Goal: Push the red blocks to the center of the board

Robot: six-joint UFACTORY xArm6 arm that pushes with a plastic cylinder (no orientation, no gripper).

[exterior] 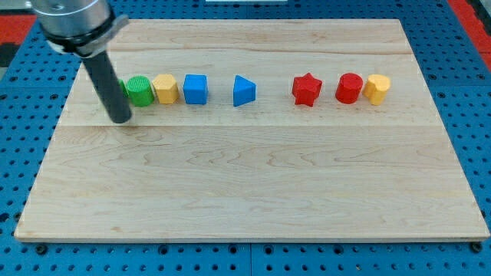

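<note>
A red star block (pixel 306 89) and a red cylinder (pixel 349 88) sit in the row near the view's top, on the right side of the wooden board (pixel 253 192). The red cylinder touches a yellow block (pixel 377 89) on its right. My tip (pixel 122 119) rests on the board at the view's far left, just below and left of a green cylinder (pixel 139 90), far from both red blocks. A second green block behind the rod is mostly hidden.
The same row holds a yellow hexagonal block (pixel 166 88), a blue cube (pixel 196 88) and a blue triangular block (pixel 244 91). Blue pegboard (pixel 476 115) surrounds the board's edges.
</note>
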